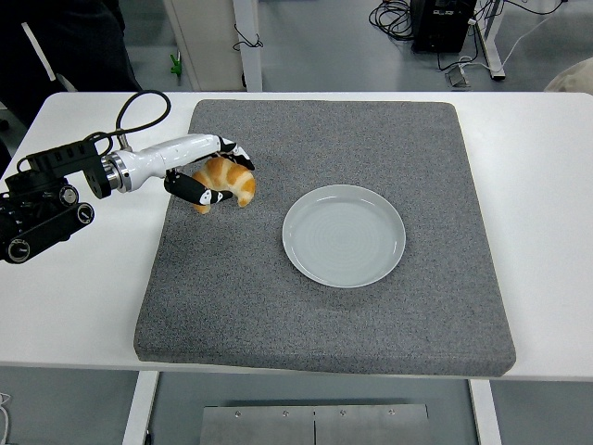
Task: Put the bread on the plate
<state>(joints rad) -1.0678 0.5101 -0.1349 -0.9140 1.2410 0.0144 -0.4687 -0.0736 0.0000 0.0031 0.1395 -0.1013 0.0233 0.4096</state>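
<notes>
A big grey felt mat (324, 278) covers the middle of the white table (547, 185). The robot's left hand (208, 171), white with black fingers, reaches in from the left edge of the table. Its fingers (190, 192) curl around a golden-brown crescent-shaped bread roll (227, 181) near the far left corner of the mat. The thumb lies across the roll's near side and the other fingers are at its far side. The roll looks like it is touching the mat, but that is hard to tell. A round pale grey plate (344, 235) sits in the middle of the mat, well apart from the roll, toward the right edge.
</notes>
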